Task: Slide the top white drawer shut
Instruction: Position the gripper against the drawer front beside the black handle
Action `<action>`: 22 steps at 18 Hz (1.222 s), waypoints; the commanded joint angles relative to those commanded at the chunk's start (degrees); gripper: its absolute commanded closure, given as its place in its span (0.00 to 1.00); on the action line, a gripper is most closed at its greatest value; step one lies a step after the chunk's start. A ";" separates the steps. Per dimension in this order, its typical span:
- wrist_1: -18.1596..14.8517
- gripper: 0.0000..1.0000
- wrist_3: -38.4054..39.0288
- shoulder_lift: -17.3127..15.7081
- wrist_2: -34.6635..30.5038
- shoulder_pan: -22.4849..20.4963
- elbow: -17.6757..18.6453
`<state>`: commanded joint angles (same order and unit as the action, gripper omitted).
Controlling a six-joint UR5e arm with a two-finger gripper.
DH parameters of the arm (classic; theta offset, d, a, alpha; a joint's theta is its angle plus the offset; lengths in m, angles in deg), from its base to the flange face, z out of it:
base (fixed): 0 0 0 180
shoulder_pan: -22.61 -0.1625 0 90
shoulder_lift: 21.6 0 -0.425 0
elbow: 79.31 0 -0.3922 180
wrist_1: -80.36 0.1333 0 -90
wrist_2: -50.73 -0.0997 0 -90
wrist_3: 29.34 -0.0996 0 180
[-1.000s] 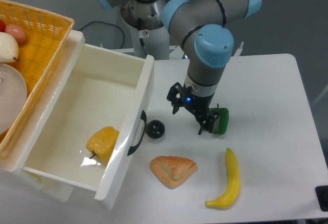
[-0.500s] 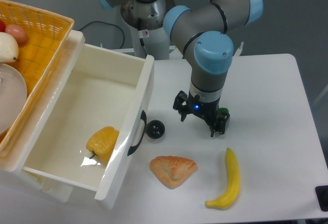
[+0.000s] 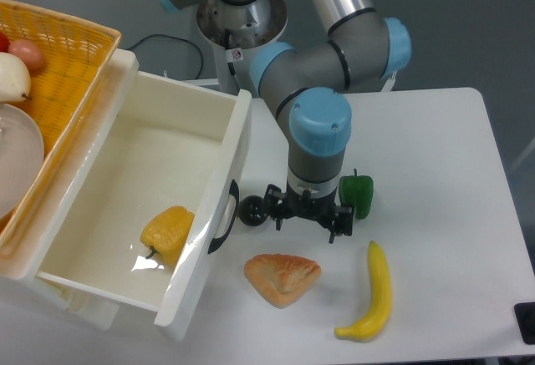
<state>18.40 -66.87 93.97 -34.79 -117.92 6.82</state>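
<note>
The top white drawer (image 3: 236,144) stands pulled far out at the left, its front panel facing right with a black curved handle (image 3: 224,216). A yellow bell pepper (image 3: 167,233) lies inside it. My gripper (image 3: 307,215) hangs well above the table just right of the drawer front, about level with the handle. Its fingers are spread apart with nothing between them, so it is open.
A black ball (image 3: 252,210) sits between the handle and my gripper. A green pepper (image 3: 357,194) is right of the gripper, a pastry (image 3: 282,277) and a banana (image 3: 374,292) in front. A yellow woven basket (image 3: 58,89) with food sits above the drawer at left.
My gripper has swung left and down from beside the green pepper toward the black ball and the drawer front, turning its wrist. The drawer has not moved.
</note>
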 joint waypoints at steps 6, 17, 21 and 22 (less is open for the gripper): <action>-0.09 0.00 0.00 4.74 0.17 0.00 -0.35; -3.34 0.00 0.79 4.58 11.43 -2.46 -0.09; -3.34 0.00 0.88 4.05 11.51 -0.97 0.00; -3.34 0.00 0.88 3.96 11.51 -0.62 0.09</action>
<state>15.06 -65.99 97.93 -23.27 -118.54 6.91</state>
